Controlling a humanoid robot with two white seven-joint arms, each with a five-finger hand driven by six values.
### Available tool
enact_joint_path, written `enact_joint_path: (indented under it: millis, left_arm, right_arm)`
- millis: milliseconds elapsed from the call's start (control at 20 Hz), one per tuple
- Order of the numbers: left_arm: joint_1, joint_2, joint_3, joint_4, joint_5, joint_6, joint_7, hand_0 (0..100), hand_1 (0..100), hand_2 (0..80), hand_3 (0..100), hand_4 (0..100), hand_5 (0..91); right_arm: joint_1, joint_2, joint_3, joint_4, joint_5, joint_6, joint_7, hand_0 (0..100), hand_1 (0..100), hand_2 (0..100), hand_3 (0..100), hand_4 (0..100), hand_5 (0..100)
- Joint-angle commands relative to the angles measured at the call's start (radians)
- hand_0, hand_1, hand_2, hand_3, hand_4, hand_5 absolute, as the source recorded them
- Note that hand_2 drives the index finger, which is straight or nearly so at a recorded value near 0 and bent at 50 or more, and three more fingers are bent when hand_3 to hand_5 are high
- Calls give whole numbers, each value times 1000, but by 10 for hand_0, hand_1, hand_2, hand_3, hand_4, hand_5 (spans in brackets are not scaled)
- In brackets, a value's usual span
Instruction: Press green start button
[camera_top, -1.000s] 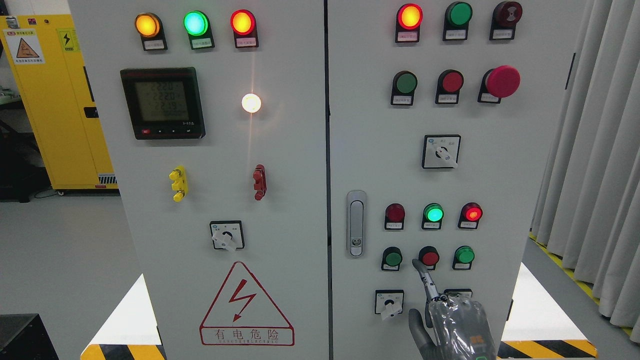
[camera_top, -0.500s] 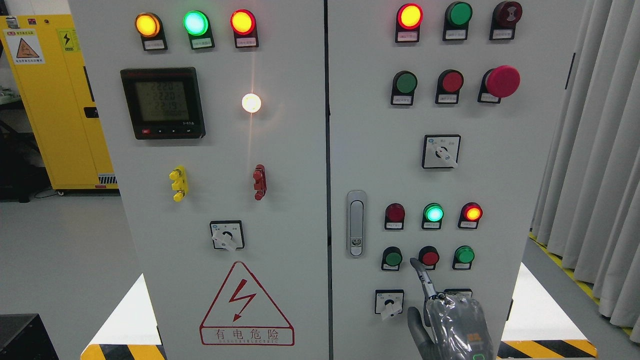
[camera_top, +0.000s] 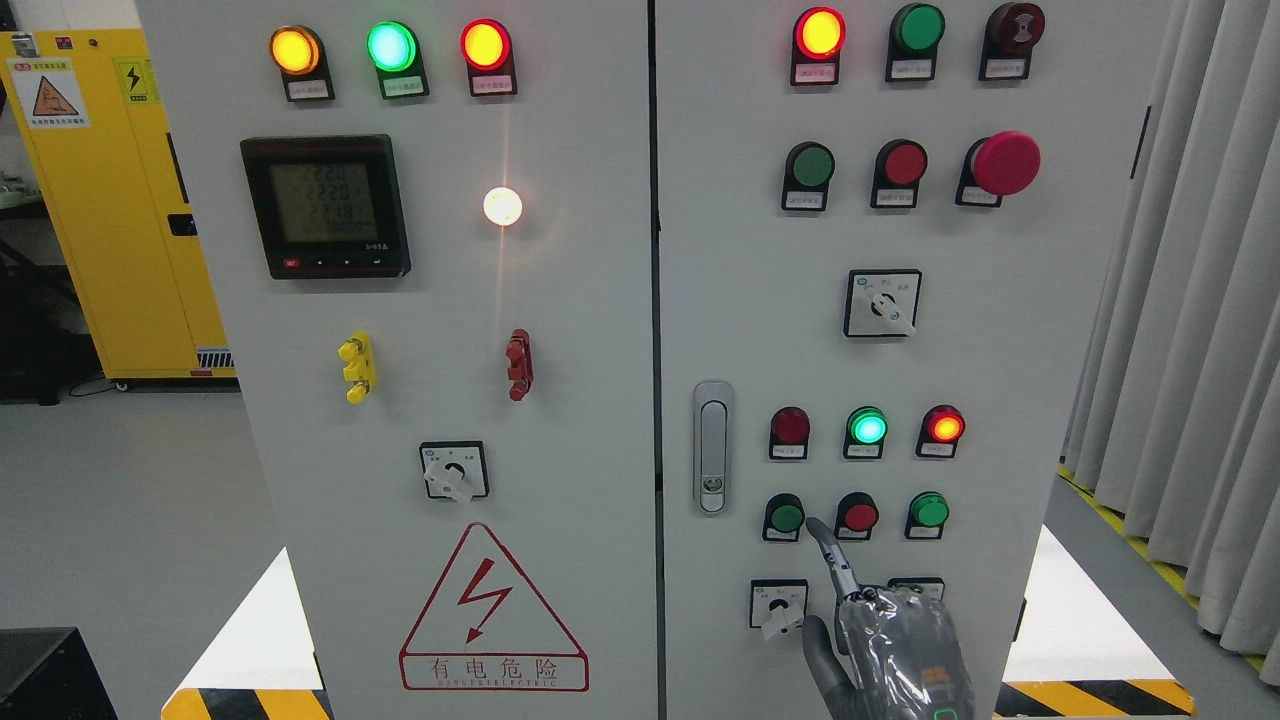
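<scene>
R hand (camera_top: 900, 650), index extended near grn button (camera_top: 787, 517)

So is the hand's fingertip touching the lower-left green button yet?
Apart. The head view shows the right hand fingertip right of the green button, with panel between.

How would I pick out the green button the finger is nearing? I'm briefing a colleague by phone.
On the cabinet's right door, find the silver latch handle and look right along the bottom row of three buttons. The green start button is the leftmost: flat and dark green, beside the red button, unlike the brighter, raised green button at the far end.
</scene>
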Motion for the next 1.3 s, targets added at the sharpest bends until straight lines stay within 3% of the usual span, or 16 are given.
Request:
enact_joint_path:
  millis: [0, 1250]
  left_arm:
    - [0, 0, 0, -1, 0, 0, 0, 120, 556, 0, 0, 0, 0]
    - [0, 0, 0, 0, 0, 0, 0, 120, 556, 0, 0, 0, 0]
  right_arm:
    - [-1, -2, 19, -9, 1, 2, -1, 667, 943, 0, 940, 976, 1000]
    - [-29, -2, 33, 49, 12, 25, 2, 689, 939, 0, 944, 979, 1000]
